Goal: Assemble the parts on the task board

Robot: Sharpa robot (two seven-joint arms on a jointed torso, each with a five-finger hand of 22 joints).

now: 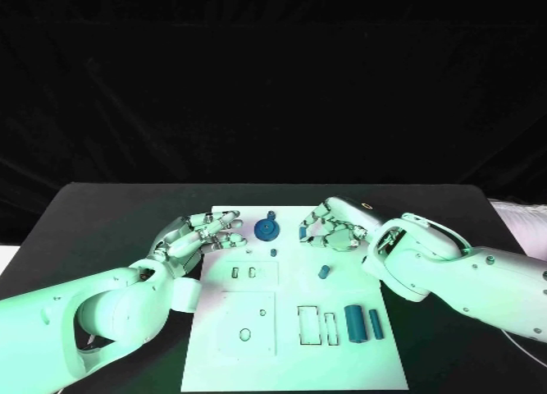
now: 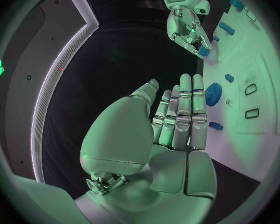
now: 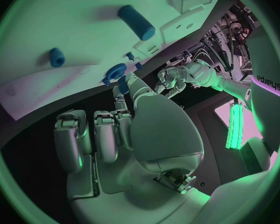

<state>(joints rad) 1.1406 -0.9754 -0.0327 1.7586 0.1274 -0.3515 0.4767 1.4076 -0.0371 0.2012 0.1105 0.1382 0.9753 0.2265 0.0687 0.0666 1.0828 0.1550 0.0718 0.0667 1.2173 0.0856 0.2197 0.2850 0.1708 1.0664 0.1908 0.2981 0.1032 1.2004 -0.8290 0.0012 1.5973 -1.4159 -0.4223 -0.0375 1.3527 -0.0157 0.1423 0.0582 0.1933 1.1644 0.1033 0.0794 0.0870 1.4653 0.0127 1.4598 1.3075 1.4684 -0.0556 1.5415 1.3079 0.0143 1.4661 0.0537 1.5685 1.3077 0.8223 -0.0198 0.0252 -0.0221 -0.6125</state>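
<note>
Reaching in from the left, the robot's left hand (image 1: 202, 236) sits at the far left edge of the white rectangular task board (image 1: 344, 369). Its fingers (image 2: 185, 109) are stretched out side by side and hold nothing. Their tips point right, towards the round blue toothed part (image 1: 267, 227), which rests on the far strip of the board just beside them.

Just right of that toothed part is the right hand (image 1: 332, 226). It comes in from the right with its fingers curled in and pinches a small blue piece (image 1: 303, 232) at the fingertips. The piece is held just off the toothed part's right side, and its long axis runs roughly near to far. It is held clear above the board.

So the toothed part lies between the two hands, with the left fingertips just to its left and the held piece just to its right. The next move probably turns on this small gap. The right hand carries the part, so it would have to travel left or down to seat it, and the empty left hand is placed to steady the toothed part.

Nearer on the board, a short blue peg (image 1: 324, 271) stands alone near the middle. Two long blue cylinders (image 1: 364, 322) lie side by side at the near right, their axes running near to far, just right of two empty rectangular slots (image 1: 308, 324).
</note>
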